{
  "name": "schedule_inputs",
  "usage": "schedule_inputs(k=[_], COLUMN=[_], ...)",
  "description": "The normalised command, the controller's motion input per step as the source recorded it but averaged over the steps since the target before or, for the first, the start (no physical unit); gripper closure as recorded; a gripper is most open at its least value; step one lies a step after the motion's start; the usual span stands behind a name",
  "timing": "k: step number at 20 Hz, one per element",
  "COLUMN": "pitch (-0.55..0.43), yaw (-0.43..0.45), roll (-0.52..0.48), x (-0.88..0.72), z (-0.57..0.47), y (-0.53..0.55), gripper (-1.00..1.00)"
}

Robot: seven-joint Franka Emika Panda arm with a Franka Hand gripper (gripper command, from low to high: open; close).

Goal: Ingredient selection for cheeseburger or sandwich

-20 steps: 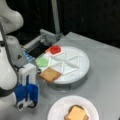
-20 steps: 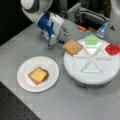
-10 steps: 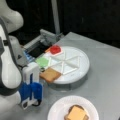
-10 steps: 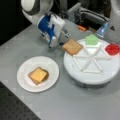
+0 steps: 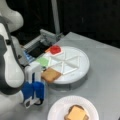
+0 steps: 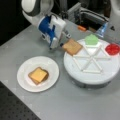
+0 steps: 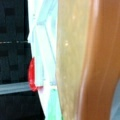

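My gripper (image 5: 43,76) (image 6: 62,41), with its blue and white body, is open at the outer edge of a brown toast square (image 5: 51,74) (image 6: 72,46). That toast juts over the rim of the white divided tray (image 5: 82,67) (image 6: 100,77) in both front views, and it fills the wrist view (image 7: 97,62). On the white paper plate (image 5: 56,110) (image 6: 25,82) sits the sandwich stack (image 5: 76,113) (image 6: 38,75), a brown toast with a yellow cheese square on top. No patty shows.
The tray also holds a green lettuce-like piece (image 5: 43,61) (image 6: 91,39) and a red disc (image 5: 55,49) (image 6: 113,48) (image 7: 31,75). A grey and black device (image 5: 41,46) (image 6: 90,17) stands behind the tray. The arm's white body (image 5: 10,70) fills a front view's left.
The gripper edged slightly toward the tray a second ago. Over the last half second it has edged toward the toast.
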Motion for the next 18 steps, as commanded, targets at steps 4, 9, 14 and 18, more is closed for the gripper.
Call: schedule_inputs(k=[4,9,14,18], pitch=[-0.011,-0.012,-0.004,0.003], yaw=[-0.035,-0.03,-0.024,-0.038], roll=[0.203,0.196,0.197,0.193], x=[0.14,0.14,0.13,0.14], z=[-0.03,-0.03,0.01,0.02], y=[0.01,0.0,0.0,0.02], gripper=[-1.0,-1.0,-1.0,-1.0])
